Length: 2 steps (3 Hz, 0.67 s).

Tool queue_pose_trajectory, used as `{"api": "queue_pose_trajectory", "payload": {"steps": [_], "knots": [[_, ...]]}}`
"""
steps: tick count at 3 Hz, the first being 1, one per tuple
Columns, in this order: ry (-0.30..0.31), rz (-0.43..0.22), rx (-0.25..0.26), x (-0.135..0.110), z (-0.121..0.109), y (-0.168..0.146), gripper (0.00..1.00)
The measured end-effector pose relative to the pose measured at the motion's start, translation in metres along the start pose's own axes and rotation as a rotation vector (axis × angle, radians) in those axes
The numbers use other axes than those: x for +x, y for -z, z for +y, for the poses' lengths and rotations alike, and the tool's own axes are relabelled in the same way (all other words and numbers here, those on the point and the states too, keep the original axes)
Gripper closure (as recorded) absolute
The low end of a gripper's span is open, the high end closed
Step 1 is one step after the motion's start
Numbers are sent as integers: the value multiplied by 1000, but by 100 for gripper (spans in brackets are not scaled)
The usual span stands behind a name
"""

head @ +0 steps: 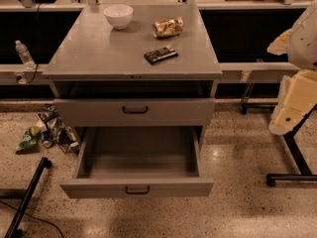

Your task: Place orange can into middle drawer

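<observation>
Speckled terrazzo floor underfoot, dark shelving behind, and off on the far left a water bottle (pixel 22 52) stands on the ledge with a green snack bag (pixel 29 138) on the ground below it. Moving in, we reach the grey cabinet (pixel 89 53). On its top sits the white bowl (pixel 118 15), and just right of it the orange can (pixel 167 27) lies on its side near the back edge. A flat dark packet (pixel 160 55) rests in front of the can, apart from it.

Below, the upper drawer front (pixel 173 111) is closed, while the middle drawer (pixel 141 158) is pulled out and bare inside. That part looks ready for me.

Out at the right edge hangs my gripper (pixel 291 108), well away from the can and beside the cabinet. The gripper is wide open.

My plan is to come over the top and approach the can across its round body. I need to stay clear of the bowl and not nudge the can into a roll.

No brand or lettering is readable on the can or the packet.
</observation>
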<state>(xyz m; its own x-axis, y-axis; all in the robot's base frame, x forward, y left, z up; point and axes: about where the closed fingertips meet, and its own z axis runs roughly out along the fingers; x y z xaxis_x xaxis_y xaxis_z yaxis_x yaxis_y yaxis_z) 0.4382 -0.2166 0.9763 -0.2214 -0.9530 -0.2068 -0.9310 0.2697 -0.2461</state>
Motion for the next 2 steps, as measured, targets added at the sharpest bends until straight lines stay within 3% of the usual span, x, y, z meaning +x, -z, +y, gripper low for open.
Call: {"api": "queue_pose_trajectory", "payload": {"steps": [1,2], "knots": [[4,-3,5,-1,-1,0,0],[9,-82,7,-24,-39,-17,0]]}}
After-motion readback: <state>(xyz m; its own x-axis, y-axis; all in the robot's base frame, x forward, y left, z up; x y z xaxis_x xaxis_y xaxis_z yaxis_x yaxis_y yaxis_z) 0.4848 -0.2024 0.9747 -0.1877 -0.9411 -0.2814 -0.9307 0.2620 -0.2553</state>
